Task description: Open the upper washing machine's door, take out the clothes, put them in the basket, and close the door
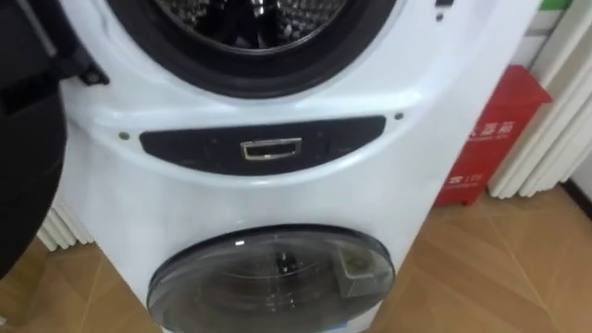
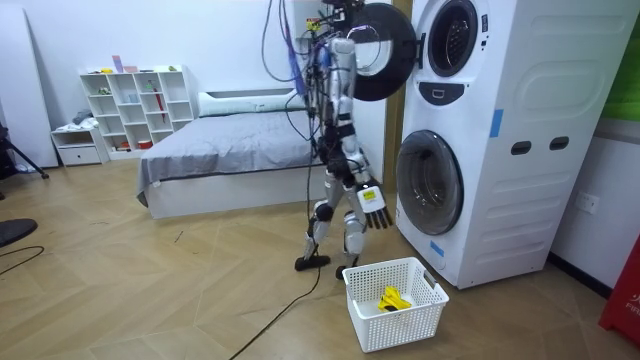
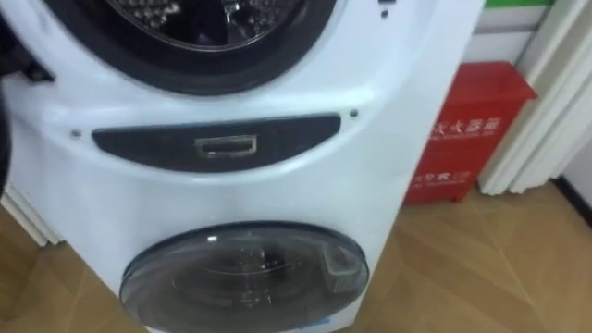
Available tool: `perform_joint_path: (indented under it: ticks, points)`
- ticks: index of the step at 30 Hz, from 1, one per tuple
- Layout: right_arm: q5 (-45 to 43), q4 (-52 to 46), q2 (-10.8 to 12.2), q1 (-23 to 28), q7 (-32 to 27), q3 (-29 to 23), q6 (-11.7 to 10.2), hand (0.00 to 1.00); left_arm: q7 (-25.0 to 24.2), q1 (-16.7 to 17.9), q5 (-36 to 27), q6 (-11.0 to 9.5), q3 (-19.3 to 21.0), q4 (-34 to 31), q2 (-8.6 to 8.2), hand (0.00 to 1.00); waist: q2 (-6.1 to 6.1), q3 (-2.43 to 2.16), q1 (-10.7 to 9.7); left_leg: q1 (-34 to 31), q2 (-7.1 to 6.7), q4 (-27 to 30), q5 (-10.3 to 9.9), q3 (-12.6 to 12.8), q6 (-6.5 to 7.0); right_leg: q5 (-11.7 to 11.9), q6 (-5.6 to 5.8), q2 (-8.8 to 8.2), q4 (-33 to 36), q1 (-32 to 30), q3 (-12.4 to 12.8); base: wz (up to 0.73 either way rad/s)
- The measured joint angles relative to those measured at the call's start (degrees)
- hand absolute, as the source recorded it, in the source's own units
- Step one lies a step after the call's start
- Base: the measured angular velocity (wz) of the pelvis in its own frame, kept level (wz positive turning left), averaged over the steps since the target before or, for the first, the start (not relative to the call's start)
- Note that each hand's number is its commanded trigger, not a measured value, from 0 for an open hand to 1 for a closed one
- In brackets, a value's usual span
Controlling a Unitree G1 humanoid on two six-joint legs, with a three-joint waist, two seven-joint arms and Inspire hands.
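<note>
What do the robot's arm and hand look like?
In the room view, the right arm is slim, built of silvery-white segments with darker joints between them. The right hand has a white back and black fingers, a bit like a small dark glove.

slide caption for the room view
Robot facing a stacked washing machine with its upper door open, a white basket holding a yellow item on the floor nearby
</note>
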Motion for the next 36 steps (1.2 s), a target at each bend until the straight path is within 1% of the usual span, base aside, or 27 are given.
perform_joint_path:
  ticks: [1,2,3,4,5,6,7,8,9,10,11,13,14,15,16,17,18,20,22,24,25,27,29,32,34,35,36]
  points:
    - [0.6,0.0,0.0,0.0,0.0,-0.1,0.1,0.0,0.0,1.9,-0.3,0.1,0.5,1.4,-0.07,0.0,0.91,-0.23,0.6,-1.2,0.52,1.0,0.4,1.9,0.71,1.5,3.0,-0.75,-1.4,0.4,-3.3,-0.66]
    - [0.8,0.1,-0.1,0.4,0.0,-0.1,0.1,0.0,0.0,2.5,-0.2,0.3,0.5,2.1,-0.11,0.0,0.95,-0.29,0.3,-1.5,0.53,1.5,0.7,2.4,1.07,0.1,3.58,-2.51,0.9,0.7,-5.6,0.05]
    - [1.0,0.1,-0.1,1.4,-0.1,-0.3,0.7,0.0,0.1,3.1,-0.1,0.5,0.4,2.7,-0.14,0.0,0.97,-0.55,-0.6,-2.0,0.5,1.8,1.2,4.0,1.18,-4.6,4.57,-6.99,7.6,1.5,-7.7,0.6]
    - [2.2,0.3,-0.3,1.9,-0.5,-0.6,1.1,0.0,0.5,3.3,-0.4,0.6,0.3,2.6,-0.26,0.0,0.91,-0.49,-1.0,-2.3,0.21,1.3,2.3,4.7,1.5,-7.8,5.93,-11.15,12.9,3.0,-7.8,0.54]
    - [2.7,0.8,-0.6,1.9,-0.9,-0.6,1.1,0.0,0.6,3.4,-0.6,0.6,0.4,2.6,-0.4,0.0,0.92,-0.54,-0.8,-2.2,0.06,0.8,2.9,5.0,1.63,-8.9,6.64,-12.96,14.8,4.1,-7.9,0.16]
    - [3.1,1.8,-1.3,1.4,-1.3,0.1,1.0,0.0,1.0,3.6,-1.8,0.7,0.6,2.5,-0.42,0.0,0.82,-0.47,-0.1,-2.0,-0.2,0.0,3.7,5.4,1.75,-10.3,7.83,-15.73,16.7,7.1,-8.2,-0.22]
    - [3.0,2.4,-1.2,1.3,-1.3,1.1,0.8,0.0,1.3,3.7,-2.3,0.9,2.1,2.5,-0.23,0.0,0.09,-0.48,0.3,-2.2,-0.71,-0.3,4.5,5.7,1.77,-10.1,8.76,-18.21,16.3,11.0,-8.5,-0.23]
    - [2.9,2.6,-0.9,1.4,-1.2,1.4,0.8,0.0,1.4,3.7,-2.3,0.9,2.8,2.3,-0.05,0.0,-0.4,-0.58,0.3,-2.5,-0.9,-0.3,4.7,5.8,1.73,-10.2,9.37,-18.93,15.1,13.2,-8.7,-0.18]
    - [2.7,3.0,-0.1,1.6,-1.0,2.5,0.9,0.0,1.7,3.7,-2.3,1.0,3.9,1.8,0.35,0.0,-1.54,-0.53,0.5,-2.9,-1.03,-0.2,5.2,6.1,1.38,-10.7,10.59,-18.7,10.5,16.8,-9.4,-0.18]
    - [2.8,3.6,0.4,1.6,-0.4,3.5,0.9,0.0,1.8,3.6,-3.4,1.0,4.4,1.4,0.61,0.0,-2.14,-0.49,0.8,-3.2,-1.11,-0.2,5.8,6.2,0.96,-11.0,10.97,-17.43,5.4,18.6,-10.2,-0.24]
    - [2.8,3.9,0.4,1.6,-0.2,3.9,0.9,0.0,1.8,3.7,-4.1,1.0,4.7,1.3,0.56,0.0,-2.4,-0.58,1.0,-3.3,-1.1,-0.2,6.0,6.6,0.83,-11.0,10.97,-17.0,3.2,19.3,-10.5,-0.37]
    - [2.2,4.1,0.2,1.6,0.5,3.9,0.9,0.0,1.9,4.6,-7.3,1.0,6.2,1.4,0.54,0.0,-2.89,-0.63,2.1,-3.4,-0.86,0.0,6.4,8.9,0.29,-11.1,11.24,-15.81,-2.5,20.4,-10.4,-0.52]
    - [2.0,4.1,0.1,1.7,0.6,3.9,0.9,0.0,2.2,4.8,-8.1,1.0,6.3,1.4,0.52,0.0,-3.0,-0.55,2.1,-3.4,-0.56,0.1,6.5,9.1,0.11,-10.8,11.15,-15.47,-3.0,20.5,-10.3,-0.33]
    - [1.8,4.1,0.0,1.9,0.7,3.9,1.0,0.0,2.6,5.1,-9.3,1.0,6.5,1.4,0.55,0.0,-2.5,-0.72,1.9,-3.4,-0.27,0.1,6.8,9.2,-0.11,-10.6,10.95,-15.12,-3.4,20.5,-10.3,-0.08]
    - [1.9,4.1,-0.1,2.0,0.7,3.9,1.1,0.0,2.7,5.2,-10.1,1.0,6.6,1.4,0.54,0.0,-2.89,-0.52,2.0,-3.5,-0.2,0.0,6.9,9.2,-0.18,-10.6,10.88,-15.03,-3.5,20.4,-10.3,0.0]
    - [2.0,4.2,-0.3,1.9,0.8,3.7,1.3,0.0,2.8,5.4,-11.3,1.0,7.4,1.5,0.48,0.0,-2.8,-0.49,2.1,-3.4,-0.02,0.0,7.1,9.2,-0.28,-10.5,10.7,-14.78,-3.8,20.4,-10.3,0.0]
    - [2.0,4.2,-0.3,1.9,0.8,3.2,1.3,0.0,2.9,5.5,-11.3,1.0,8.8,2.3,0.48,0.0,-2.5,-0.67,2.4,-3.3,0.19,0.1,7.2,9.2,-0.4,-10.3,10.46,-14.48,-4.4,20.5,-10.3,0.0]
    - [1.9,4.2,-0.3,1.7,1.0,2.4,1.2,0.0,3.1,6.2,-12.1,1.0,11.0,3.0,0.46,0.0,-2.36,-0.68,2.5,-3.3,0.36,0.0,7.4,9.2,-0.61,-10.3,10.37,-14.19,-4.4,20.6,-10.3,0.0]
    - [1.8,4.2,-0.3,1.7,1.0,1.5,0.8,0.0,3.3,7.7,-15.8,1.0,12.6,3.0,0.27,0.0,-1.66,-0.79,2.4,-3.4,0.4,-0.1,7.4,9.0,-0.7,-10.3,10.36,-14.02,-4.6,20.6,-10.4,0.02]
    - [1.8,4.3,-0.3,1.8,1.0,1.1,0.8,0.0,3.6,8.2,-20.5,1.0,13.8,2.8,0.27,0.0,-1.65,-0.63,2.4,-3.5,0.29,-0.2,7.4,8.5,-0.74,-10.3,10.37,-14.02,-4.8,20.8,-11.0,0.12]
    - [2.2,4.3,-0.3,1.9,1.0,1.0,0.8,0.0,4.0,8.2,-22.9,1.0,15.2,2.5,0.29,0.0,-1.6,-0.55,2.4,-3.5,0.21,-0.2,7.4,8.1,-0.77,-10.3,10.38,-14.05,-4.9,21.0,-11.4,0.17]
    - [2.2,4.2,-0.4,2.0,1.0,0.7,0.8,0.0,4.3,8.1,-26.9,0.9,16.6,1.6,0.62,0.0,-1.23,-0.61,2.4,-3.5,0.15,-0.1,7.5,7.4,-0.79,-10.3,10.38,-14.04,-4.8,21.4,-12.0,0.18]
    - [1.3,4.2,-0.5,1.6,0.9,-1.0,0.6,0.0,4.4,7.8,-30.9,0.9,19.1,-0.4,0.88,0.0,-1.06,-0.55,2.6,-3.4,0.15,-0.3,7.5,7.2,-0.8,-10.3,10.39,-14.02,-4.6,21.4,-12.1,0.09]
    - [0.2,3.7,-1.2,1.7,0.5,-3.0,-0.5,0.0,5.0,6.6,-37.7,0.8,21.9,-6.1,2.17,0.0,-0.56,-0.3,4.2,-3.5,0.18,-0.4,7.4,7.1,-0.84,-10.3,10.39,-14.0,-4.5,21.4,-12.4,0.02]
    - [-1.6,1.8,-1.4,2.3,-0.4,-6.1,-0.6,0.0,5.5,5.2,-41.6,0.8,24.7,-12.1,4.62,0.0,-0.14,-0.25,5.1,-4.1,0.18,-0.4,7.4,6.6,-0.89,-10.3,10.39,-13.95,-4.5,20.9,-12.4,0.07]
    - [-2.1,0.8,-1.5,2.7,-0.7,-7.0,-0.7,0.0,5.8,5.1,-42.1,0.8,25.3,-14.3,5.51,0.0,0.01,-0.18,5.2,-4.2,0.13,-0.4,7.5,6.4,-0.91,-10.3,10.39,-13.93,-4.5,21.0,-12.4,0.15]
    - [-2.4,-1.0,-1.7,3.6,-1.5,-8.0,-1.1,0.0,6.4,4.8,-42.9,0.5,25.8,-17.8,7.53,0.0,0.37,-0.25,5.3,-4.2,0.06,-0.4,7.5,5.9,-0.92,-10.3,10.39,-13.93,-4.5,21.1,-12.3,0.15]
